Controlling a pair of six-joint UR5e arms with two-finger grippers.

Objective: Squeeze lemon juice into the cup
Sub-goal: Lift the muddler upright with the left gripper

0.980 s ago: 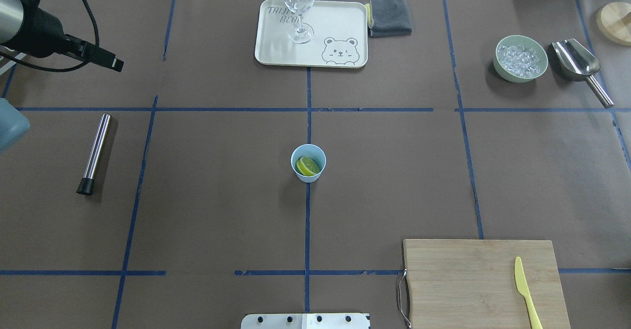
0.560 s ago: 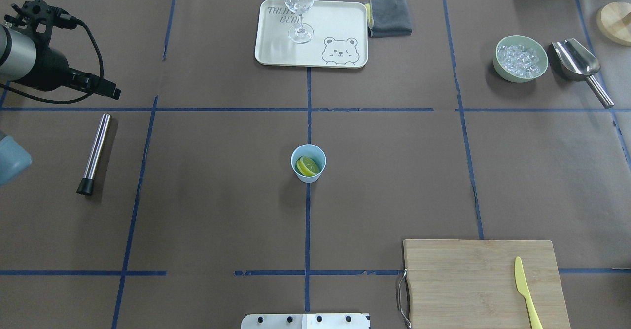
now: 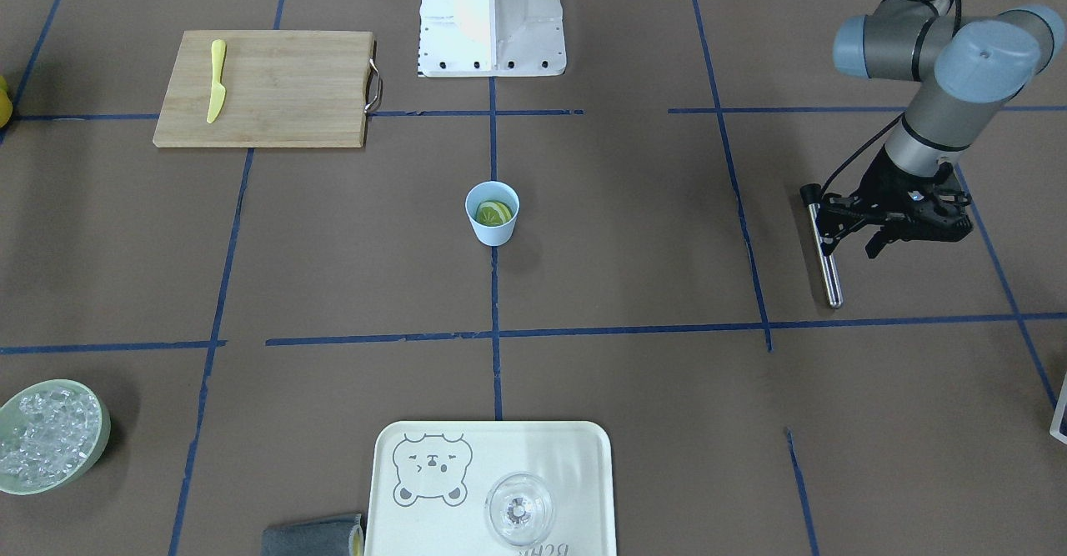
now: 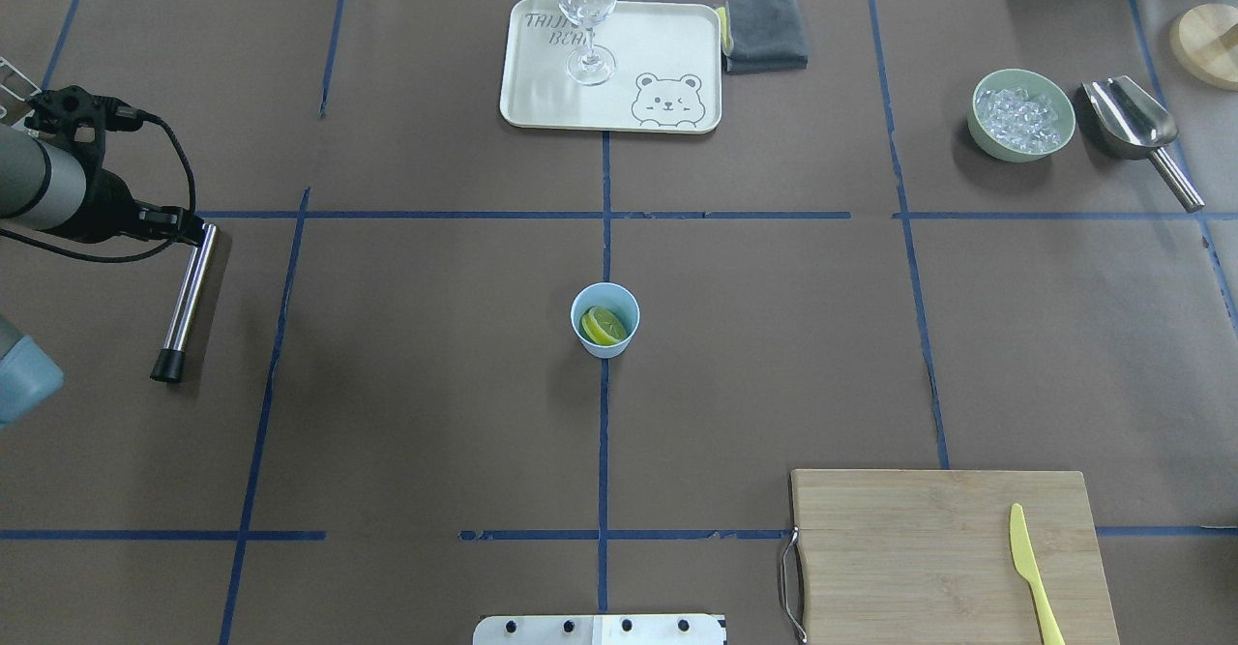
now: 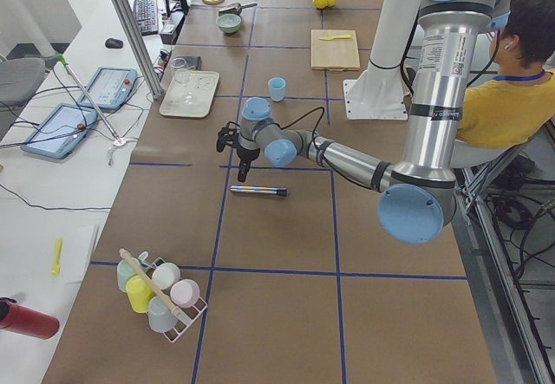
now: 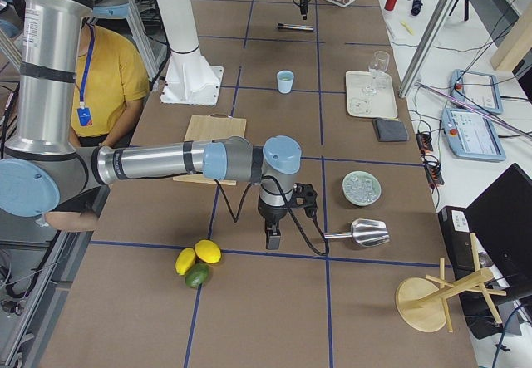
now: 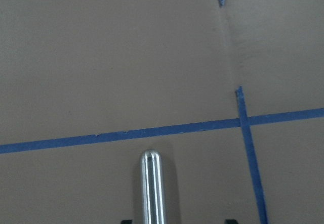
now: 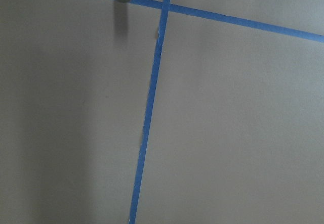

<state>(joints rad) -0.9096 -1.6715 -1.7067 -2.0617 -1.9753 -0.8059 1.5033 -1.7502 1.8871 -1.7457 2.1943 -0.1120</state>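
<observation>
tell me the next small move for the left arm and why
Probably lower the left gripper and close it on the steel rod. The lemon already lies in the cup, and the wrist view shows the rod's end centred inside the open gripper, not yet grasped; the rod could then press the lemon.

A steel rod [image 7: 151, 188] (rounded tip) — just short of a blue tape line [image 7: 126, 133].

tray [image 4: 667, 45] | print: "TRI… BEA…" | rest hidden behind glass [image 4: 587, 2]
</observation>
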